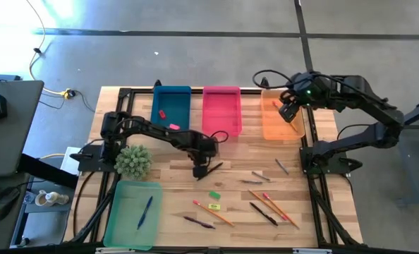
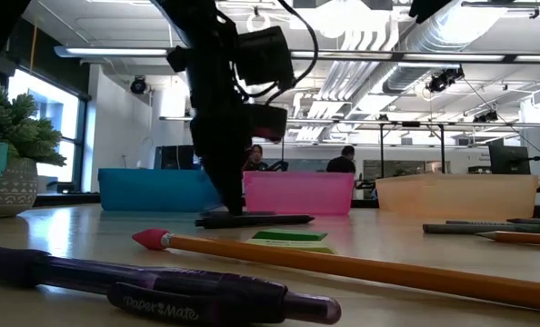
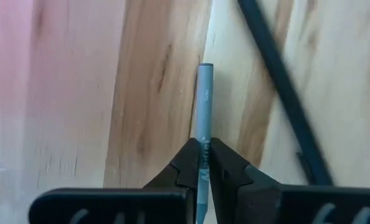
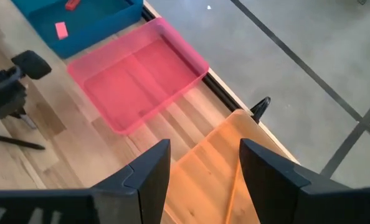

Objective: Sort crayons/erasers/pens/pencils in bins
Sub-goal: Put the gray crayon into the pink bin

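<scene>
**Left end effector pinches a grey crayon near the pink bin**

The left end effector [image 3: 203,163] is low over the counter [image 1: 238,152], just in front of the pink bin [image 1: 221,109]. Its two fingers are pressed together on a short grey crayon [image 3: 204,112]. The pinch is near the middle of the stick, and part of its length points forward, away from the fingers. I cannot tell whether the crayon rests on the wood or is a little lifted. A black pen [image 1: 211,169] lies just beside it, on the side away from the pink bin.

In my judgement the crayon is light and stiff, but its waxy skin is a bit slippery, and a hard squeeze could break it. This hold near the middle should help keep it from turning between the fingers; even so, a slow carry seems safer.

The right end effector [image 4: 197,171] hangs above the orange bin [image 1: 281,120], next to the pink bin, with its fingers spread and nothing between them. One pencil [image 4: 233,196] lies inside this bin.

On the other side of the pink bin, the blue bin [image 1: 171,109] holds two erasers [image 1: 173,126]. The green bin [image 1: 133,212], far from the pink bin at the near counter edge, holds a blue pen [image 1: 145,211]. More pencils [image 1: 273,205], pens and two erasers [image 1: 214,195] lie loose on the counter, well in front of the pink bin.
</scene>
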